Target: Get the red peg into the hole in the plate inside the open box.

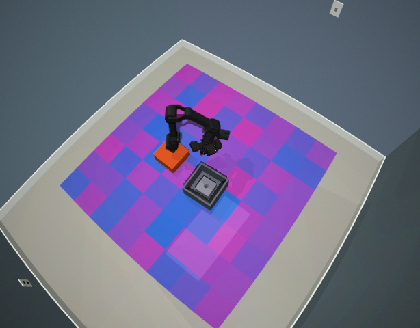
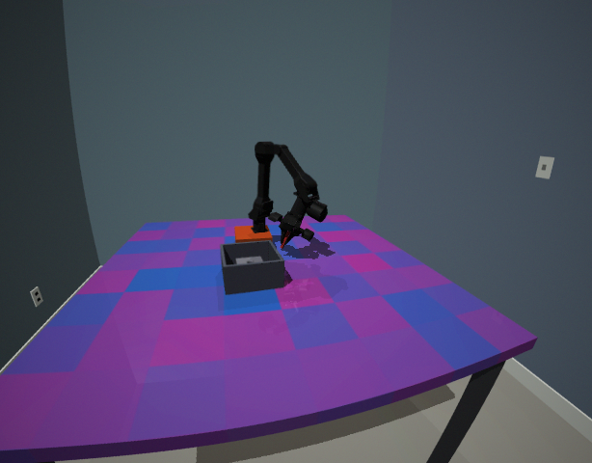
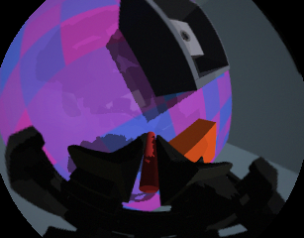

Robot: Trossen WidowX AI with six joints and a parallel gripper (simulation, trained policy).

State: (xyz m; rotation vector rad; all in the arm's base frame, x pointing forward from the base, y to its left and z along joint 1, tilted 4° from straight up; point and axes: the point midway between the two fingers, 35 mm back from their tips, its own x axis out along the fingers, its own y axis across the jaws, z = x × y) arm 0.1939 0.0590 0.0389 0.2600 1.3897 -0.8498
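The red peg [image 2: 284, 240] [image 3: 150, 171] is between the fingers of my gripper [image 2: 285, 239] [image 3: 151, 137], which is shut on it. In the exterior view the peg is tilted, its lower end sticking out below the fingertips, behind the box's right rear corner. In the top view only specks of red show beside the gripper. The open dark grey box [image 1: 197, 197] [image 2: 254, 277] [image 3: 142, 47] stands on the table, apart from the peg. The light plate [image 1: 201, 190] [image 2: 242, 260] [image 3: 194, 48] lies at its bottom, with a small round hole in the middle.
The orange block [image 1: 171, 159] [image 2: 246, 232] [image 3: 204, 142] under the arm's base stands close to the box. The box walls rise around the plate. The table [image 1: 189, 250] [image 2: 266, 378] has a pink, purple and blue checked top.
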